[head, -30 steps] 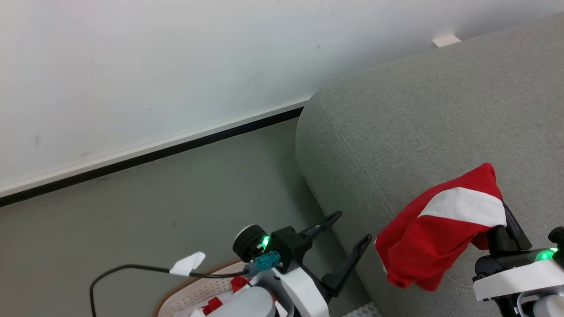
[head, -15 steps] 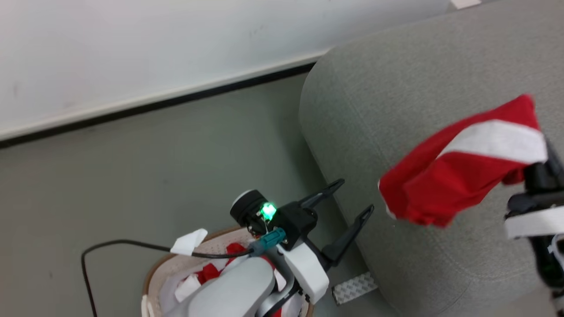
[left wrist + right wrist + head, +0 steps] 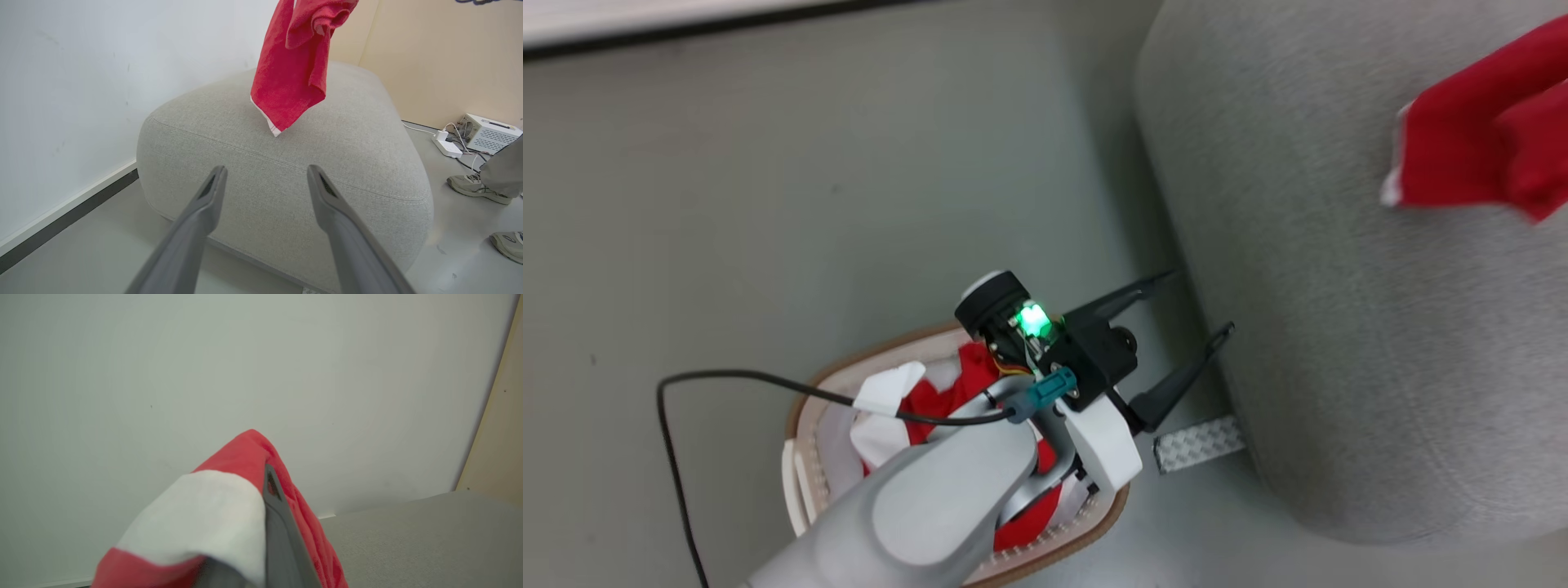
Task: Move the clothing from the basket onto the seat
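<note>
A red piece of clothing (image 3: 292,77) with a white stripe hangs above the grey seat (image 3: 286,171), its lowest corner just over the cushion top. My right gripper (image 3: 265,486) is shut on it, and the cloth drapes over one dark finger (image 3: 280,531). In the head view that garment (image 3: 1478,155) is at the upper right over the seat (image 3: 1339,327). My left gripper (image 3: 1197,304) stands open and empty beside the seat's side, above the basket (image 3: 849,371). More red clothing (image 3: 939,400) lies in the basket, partly hidden by my forearm.
A white wall and dark baseboard (image 3: 61,220) run behind the seat. A person's shoes (image 3: 474,185) stand on the floor to the right, near a power strip (image 3: 447,145) and a white box (image 3: 490,132). A black cable (image 3: 727,376) loops over the floor by the basket.
The head camera has tilted down, so more of the basket shows. My right gripper has carried the red garment up and farther over the seat. The left gripper stays open.
</note>
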Robot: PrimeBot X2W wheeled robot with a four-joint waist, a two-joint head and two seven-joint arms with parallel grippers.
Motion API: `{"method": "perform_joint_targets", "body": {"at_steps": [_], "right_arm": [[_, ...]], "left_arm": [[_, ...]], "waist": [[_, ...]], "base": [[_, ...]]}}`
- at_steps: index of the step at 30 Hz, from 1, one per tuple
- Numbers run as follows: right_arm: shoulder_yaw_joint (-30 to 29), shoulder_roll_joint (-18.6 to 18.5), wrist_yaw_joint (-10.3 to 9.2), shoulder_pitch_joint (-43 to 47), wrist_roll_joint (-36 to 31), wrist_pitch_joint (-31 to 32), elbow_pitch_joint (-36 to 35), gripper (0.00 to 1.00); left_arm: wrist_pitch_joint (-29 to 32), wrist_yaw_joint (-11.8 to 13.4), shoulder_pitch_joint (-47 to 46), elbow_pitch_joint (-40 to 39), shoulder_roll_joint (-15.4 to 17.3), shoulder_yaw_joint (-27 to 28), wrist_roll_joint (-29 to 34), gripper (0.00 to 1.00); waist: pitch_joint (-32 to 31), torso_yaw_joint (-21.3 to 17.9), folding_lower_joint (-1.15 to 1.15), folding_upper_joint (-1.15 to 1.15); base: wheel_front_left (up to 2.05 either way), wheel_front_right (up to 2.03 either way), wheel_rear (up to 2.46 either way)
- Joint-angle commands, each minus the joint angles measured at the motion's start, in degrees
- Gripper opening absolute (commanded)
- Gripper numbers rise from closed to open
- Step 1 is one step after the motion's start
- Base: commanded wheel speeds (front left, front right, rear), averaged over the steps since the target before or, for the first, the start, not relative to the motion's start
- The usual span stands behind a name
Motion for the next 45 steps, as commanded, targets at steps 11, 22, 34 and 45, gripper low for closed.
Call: {"method": "perform_joint_targets", "body": {"at_steps": [11,22,34,45], "right_arm": [[-0.63,-8.21,-0.12,-12.93,3.78,1.78,19.1,0.0],[10.27,-6.18,-0.12,-13.14,3.12,12.81,34.52,0.0],[19.56,-7.7,-0.12,-9.51,6.25,23.65,34.25,1.0],[27.84,-12.98,-0.12,-3.38,7.59,23.91,21.2,1.0]], "left_arm": [[1.28,0.48,-3.48,-1.43,2.35,0.12,1.34,1.0],[0.09,1.24,-2.55,-0.66,1.81,0.47,-0.12,1.0],[-0.91,1.74,0.99,1.33,0.89,1.42,-2.48,1.0],[-1.15,3.12,10.25,-0.19,0.81,7.31,-5.34,1.0]], "waist": [[11.83,6.18,-0.01,0.0],[10.73,8.26,-0.01,0.0],[1.55,8.66,-0.01,0.0],[-14.04,9.96,-0.01,0.0]], "base": [[0.0,0.0,0.0],[0.0,0.0,0.0],[0.0,0.0,0.0],[0.0,0.0,0.0]]}}
